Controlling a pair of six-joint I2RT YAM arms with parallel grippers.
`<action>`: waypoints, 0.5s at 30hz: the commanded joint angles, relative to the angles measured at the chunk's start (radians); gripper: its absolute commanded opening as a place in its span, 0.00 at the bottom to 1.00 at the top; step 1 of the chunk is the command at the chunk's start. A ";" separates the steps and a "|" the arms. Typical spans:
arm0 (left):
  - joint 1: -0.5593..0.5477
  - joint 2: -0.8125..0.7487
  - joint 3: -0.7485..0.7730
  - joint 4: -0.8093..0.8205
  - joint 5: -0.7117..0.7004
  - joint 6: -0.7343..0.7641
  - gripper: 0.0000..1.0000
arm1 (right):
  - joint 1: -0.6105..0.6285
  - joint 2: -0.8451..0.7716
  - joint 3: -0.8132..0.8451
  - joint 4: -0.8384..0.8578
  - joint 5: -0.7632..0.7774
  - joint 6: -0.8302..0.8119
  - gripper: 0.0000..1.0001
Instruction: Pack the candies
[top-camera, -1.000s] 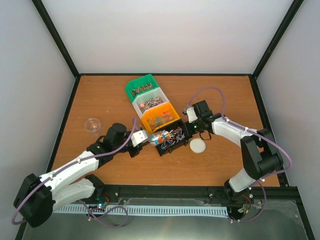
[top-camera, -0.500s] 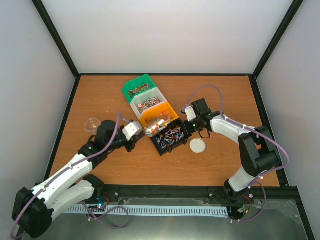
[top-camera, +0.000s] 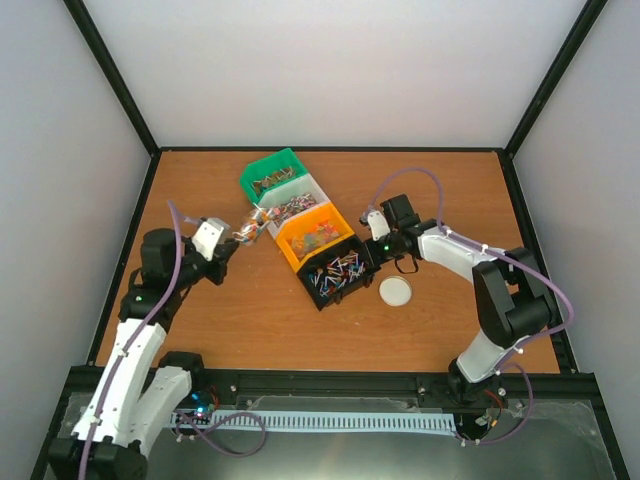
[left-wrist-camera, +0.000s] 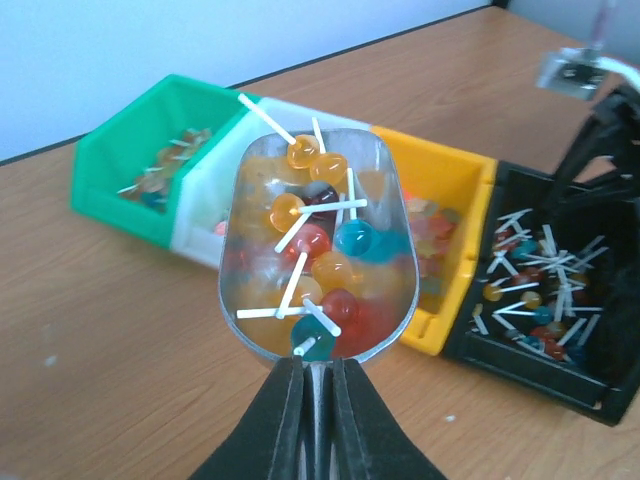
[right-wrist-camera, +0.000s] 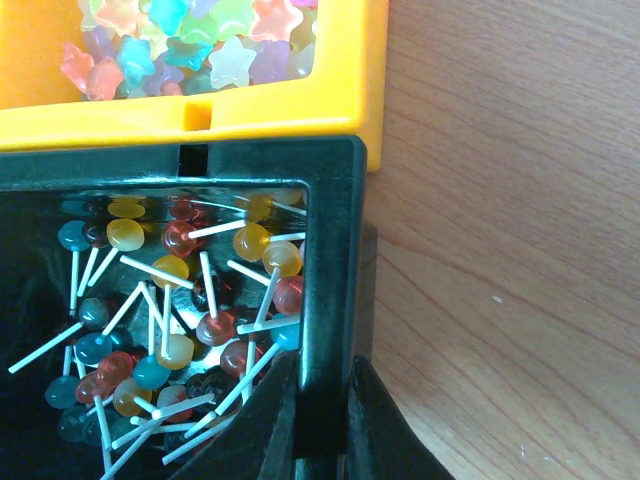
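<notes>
Loaded scoop aloft: the left gripper (left-wrist-camera: 318, 372) is carrying a metal scoop (left-wrist-camera: 385, 172) while the right gripper (right-wrist-camera: 320, 398) is clamping the black bin (right-wrist-camera: 332, 250).

The left jaws are pinching shut on the scoop's handle. Its bowl, reaching straight ahead of them, is brimming with lollipop candies (left-wrist-camera: 312, 241). Past its tip, the green bin (left-wrist-camera: 108, 172), white bin (left-wrist-camera: 203, 205) and yellow bin (left-wrist-camera: 462, 195) are sitting in a row. The right jaws are squeezing the black bin's side wall; more lollipops (right-wrist-camera: 180, 300) are lying just left of them, and star-shaped sweets (right-wrist-camera: 205, 45) are filling the yellow bin ahead.
</notes>
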 joint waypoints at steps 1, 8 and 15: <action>0.134 -0.015 0.084 -0.086 0.087 0.057 0.01 | 0.009 0.016 0.037 0.031 -0.064 -0.017 0.03; 0.407 0.048 0.172 -0.199 0.259 0.156 0.01 | 0.009 0.027 0.046 0.050 -0.075 -0.025 0.03; 0.597 0.107 0.230 -0.290 0.341 0.302 0.01 | 0.009 0.034 0.050 0.063 -0.086 -0.023 0.03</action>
